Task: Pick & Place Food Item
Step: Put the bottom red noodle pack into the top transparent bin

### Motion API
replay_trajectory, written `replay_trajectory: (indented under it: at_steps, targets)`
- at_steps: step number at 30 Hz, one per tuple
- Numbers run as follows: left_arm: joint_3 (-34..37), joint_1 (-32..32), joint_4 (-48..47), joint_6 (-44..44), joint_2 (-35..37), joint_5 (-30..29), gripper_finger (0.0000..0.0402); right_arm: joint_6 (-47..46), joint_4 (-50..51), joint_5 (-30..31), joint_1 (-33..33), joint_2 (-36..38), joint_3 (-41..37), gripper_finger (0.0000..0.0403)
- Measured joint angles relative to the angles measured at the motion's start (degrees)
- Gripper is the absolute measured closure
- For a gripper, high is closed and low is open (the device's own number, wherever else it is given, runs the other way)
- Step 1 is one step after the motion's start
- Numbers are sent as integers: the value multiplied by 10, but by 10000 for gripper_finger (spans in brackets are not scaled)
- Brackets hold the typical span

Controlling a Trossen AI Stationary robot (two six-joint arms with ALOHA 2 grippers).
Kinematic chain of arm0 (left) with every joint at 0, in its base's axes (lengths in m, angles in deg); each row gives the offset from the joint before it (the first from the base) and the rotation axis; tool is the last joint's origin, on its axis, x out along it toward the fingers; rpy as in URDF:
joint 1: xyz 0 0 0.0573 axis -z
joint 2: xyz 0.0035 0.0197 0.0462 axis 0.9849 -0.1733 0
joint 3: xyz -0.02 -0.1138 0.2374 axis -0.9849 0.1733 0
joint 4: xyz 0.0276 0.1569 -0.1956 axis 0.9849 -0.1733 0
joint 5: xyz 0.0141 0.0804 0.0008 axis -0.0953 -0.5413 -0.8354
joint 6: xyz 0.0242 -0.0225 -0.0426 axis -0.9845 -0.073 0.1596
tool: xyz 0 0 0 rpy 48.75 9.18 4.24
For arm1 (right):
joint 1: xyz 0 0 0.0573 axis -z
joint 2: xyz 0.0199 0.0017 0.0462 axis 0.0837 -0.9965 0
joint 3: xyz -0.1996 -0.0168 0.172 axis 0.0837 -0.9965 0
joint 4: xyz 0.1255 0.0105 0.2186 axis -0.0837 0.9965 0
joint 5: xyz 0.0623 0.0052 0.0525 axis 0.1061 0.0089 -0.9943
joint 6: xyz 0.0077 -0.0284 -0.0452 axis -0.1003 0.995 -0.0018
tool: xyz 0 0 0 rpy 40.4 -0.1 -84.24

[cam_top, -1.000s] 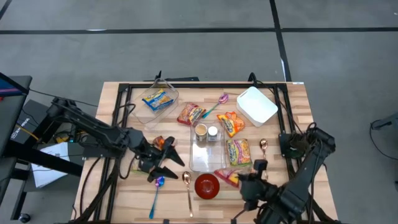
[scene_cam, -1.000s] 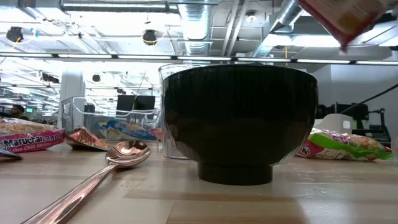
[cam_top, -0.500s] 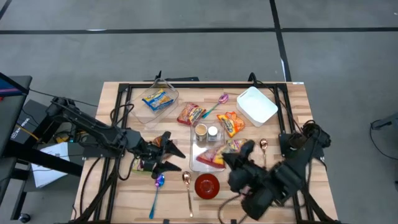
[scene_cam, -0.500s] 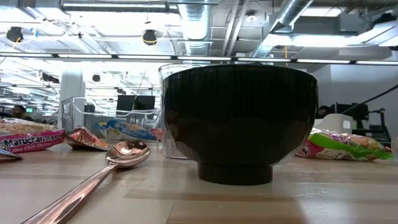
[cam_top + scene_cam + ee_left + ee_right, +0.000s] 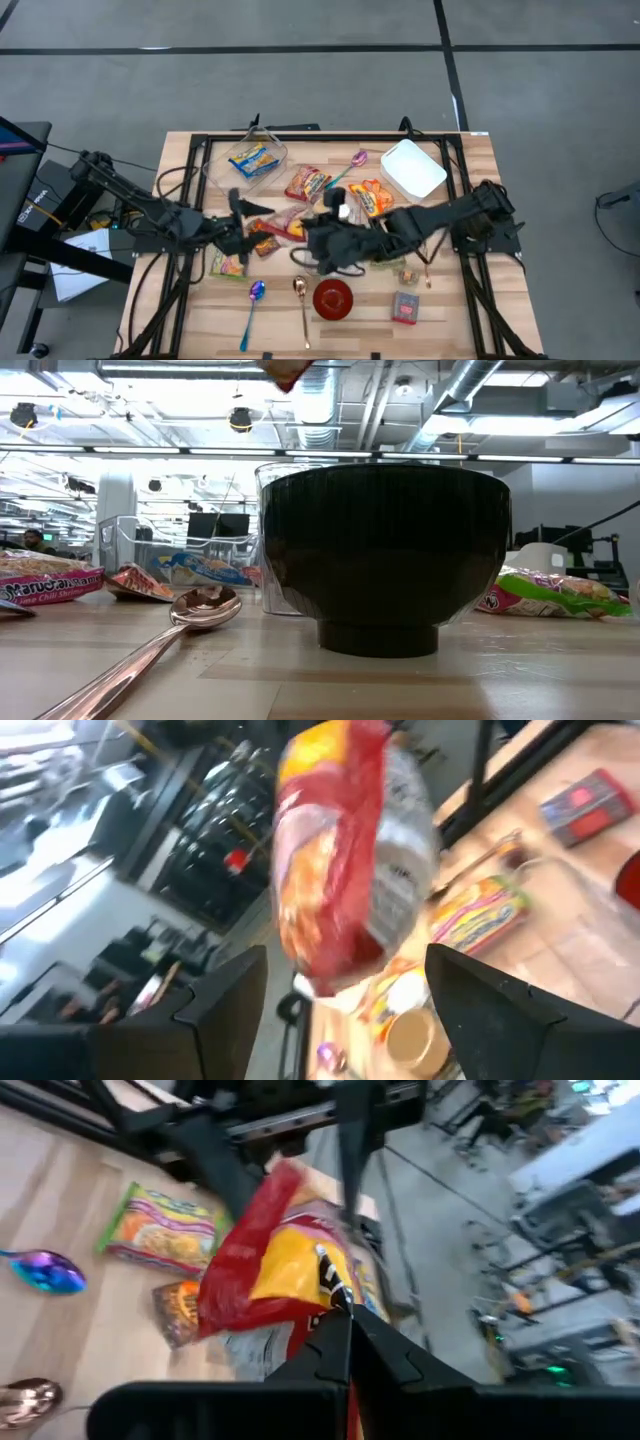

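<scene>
Toward the table's left rear, clear square plastic tub holding a blue-and-yellow snack packet. Left gripper mid-left over the wooden table, fingers spread wide, nothing between them. Just right of it, red-and-yellow crinkly food packet raised off the table, pinched in the fully closed right gripper. Behind that gripper, clear rectangular tray with two small jars. Front centre, dark red bowl, contents not discernible. Rear right, white square container.
</scene>
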State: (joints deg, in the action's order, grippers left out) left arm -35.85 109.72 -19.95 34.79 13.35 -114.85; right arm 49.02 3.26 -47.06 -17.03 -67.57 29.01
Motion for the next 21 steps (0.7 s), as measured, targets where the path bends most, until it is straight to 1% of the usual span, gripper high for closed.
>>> replay_trajectory:
  at_steps: [2, 4, 8, 11, 15, 19, 21]
  targets:
    - [16, 6, 0, -1, 28, -23, 137, 0, 7, -32, 13, 12, -2, 403]
    - [32, 13, 0, -2, 57, -63, 137, -4, 1, -71, 26, 28, 0, 403]
    - [59, 24, -7, -4, 110, -151, 137, -11, 15, -102, 46, 50, 1, 403]
    - [74, 27, -10, -4, 139, -193, 137, -11, 9, -152, 59, 53, -1, 403]
    - [81, 27, -10, -4, 161, -200, 137, 1, -61, -239, 81, 57, 0, 403]
    - [81, 27, -10, -2, 162, -201, 137, 19, -128, -334, 111, 48, 0, 403]
    - [81, 27, -10, -2, 161, -199, 137, 21, -136, -375, 125, 47, -1, 403]
